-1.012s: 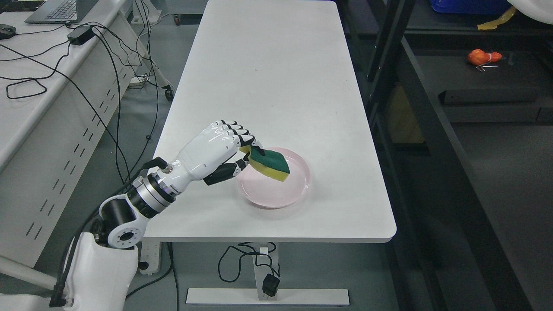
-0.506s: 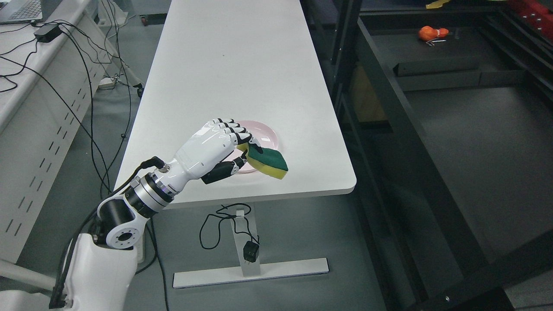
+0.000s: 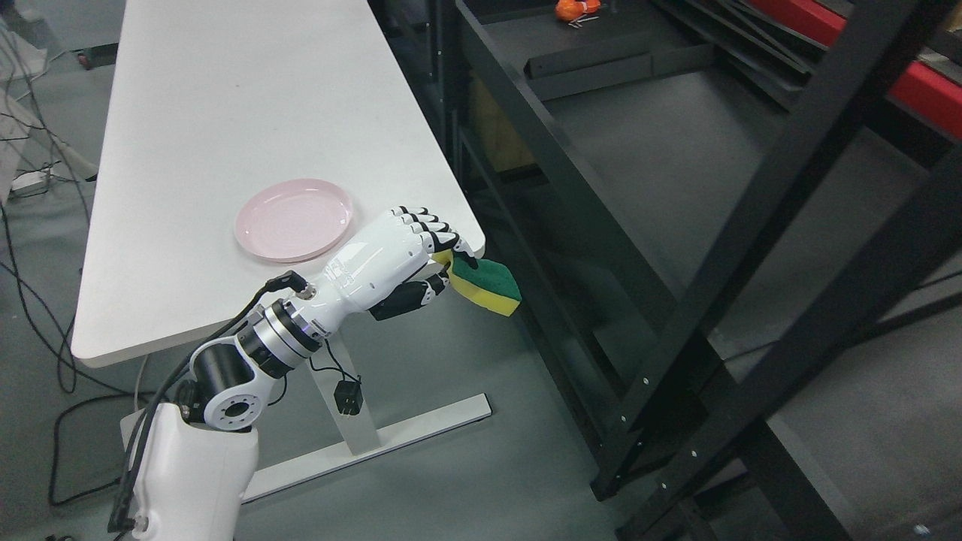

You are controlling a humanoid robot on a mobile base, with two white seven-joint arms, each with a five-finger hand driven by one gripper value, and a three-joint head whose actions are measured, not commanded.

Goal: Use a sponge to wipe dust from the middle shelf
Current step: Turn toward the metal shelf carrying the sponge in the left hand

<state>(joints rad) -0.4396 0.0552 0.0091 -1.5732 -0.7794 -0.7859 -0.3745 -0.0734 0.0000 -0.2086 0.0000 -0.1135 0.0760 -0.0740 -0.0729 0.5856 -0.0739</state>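
Midway between counter (image 3: 188, 150) and shelving, the robot's left hand (image 3: 421, 255) carries a yellow-and-green sponge (image 3: 487, 286) in the open air, just past the counter's near right corner and short of the black rack (image 3: 676, 300). Its fingers (image 3: 432, 229) are curled over the sponge's top edge with the thumb pressed in from below, pinching one end only; most of the sponge juts out free toward the rack, green scouring face up. The forearm rises from the lower left, wrist roughly level, knuckles on top, palm turned toward the shelving. The right hand is not in view.

The step in hand appears to be the carry to the shelf. Doing it well likely means keeping the pinch firm, since the hold covers little of the sponge, and steering the arm clear of the rack's slanting black posts before reaching in. A flat face would need to meet the dark shelf board (image 3: 676, 143) squarely for a clean wipe.

Behind the hand, an empty pink plate (image 3: 294, 219) sits on the counter. Far back on the rack lies a small orange object (image 3: 577, 7).
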